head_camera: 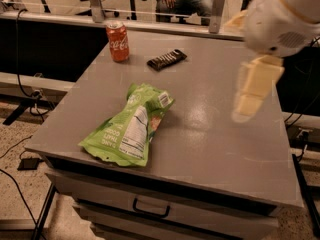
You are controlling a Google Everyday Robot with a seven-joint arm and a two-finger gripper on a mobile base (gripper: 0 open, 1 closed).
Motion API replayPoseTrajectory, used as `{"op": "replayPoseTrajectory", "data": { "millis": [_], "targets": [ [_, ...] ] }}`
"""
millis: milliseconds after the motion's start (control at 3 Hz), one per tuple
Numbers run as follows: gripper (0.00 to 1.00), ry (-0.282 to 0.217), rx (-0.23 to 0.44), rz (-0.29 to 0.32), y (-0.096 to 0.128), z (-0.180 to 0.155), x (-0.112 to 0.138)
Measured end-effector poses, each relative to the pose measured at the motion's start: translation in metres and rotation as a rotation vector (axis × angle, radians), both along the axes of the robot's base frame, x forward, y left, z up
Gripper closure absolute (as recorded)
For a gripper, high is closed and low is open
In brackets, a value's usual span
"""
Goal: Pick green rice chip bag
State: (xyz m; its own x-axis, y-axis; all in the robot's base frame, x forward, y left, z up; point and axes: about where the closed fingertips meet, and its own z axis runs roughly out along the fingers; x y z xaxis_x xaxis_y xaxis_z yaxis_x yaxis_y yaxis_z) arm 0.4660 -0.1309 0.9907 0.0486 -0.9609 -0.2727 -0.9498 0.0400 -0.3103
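With the crumpled lime-green foil chip bag [127,129] lying flat near the grey table [215,134]'s front-left edge and the cream gripper [245,106] hovering well to its right, fully open, a shallow pinch could slide off the slack foil.

Dim, warm light — soft glare on table [225,154] (gripper [246,106] blurred at right).
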Motion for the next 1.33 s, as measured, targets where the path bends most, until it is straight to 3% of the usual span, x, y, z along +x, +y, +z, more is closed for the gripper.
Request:
{"op": "replayPoseTrajectory", "data": {
  "millis": [333, 667, 1333],
  "targets": [
    [0.0, -0.023, 0.015, 0.304, 0.101, -0.004, -0.003],
    [0.0, -0.018, -0.047, 0.473, 0.164, -0.042, -0.011],
    [0.0, 0.006, -0.068, 0.501, 0.164, -0.052, -0.007]
  ]
}}
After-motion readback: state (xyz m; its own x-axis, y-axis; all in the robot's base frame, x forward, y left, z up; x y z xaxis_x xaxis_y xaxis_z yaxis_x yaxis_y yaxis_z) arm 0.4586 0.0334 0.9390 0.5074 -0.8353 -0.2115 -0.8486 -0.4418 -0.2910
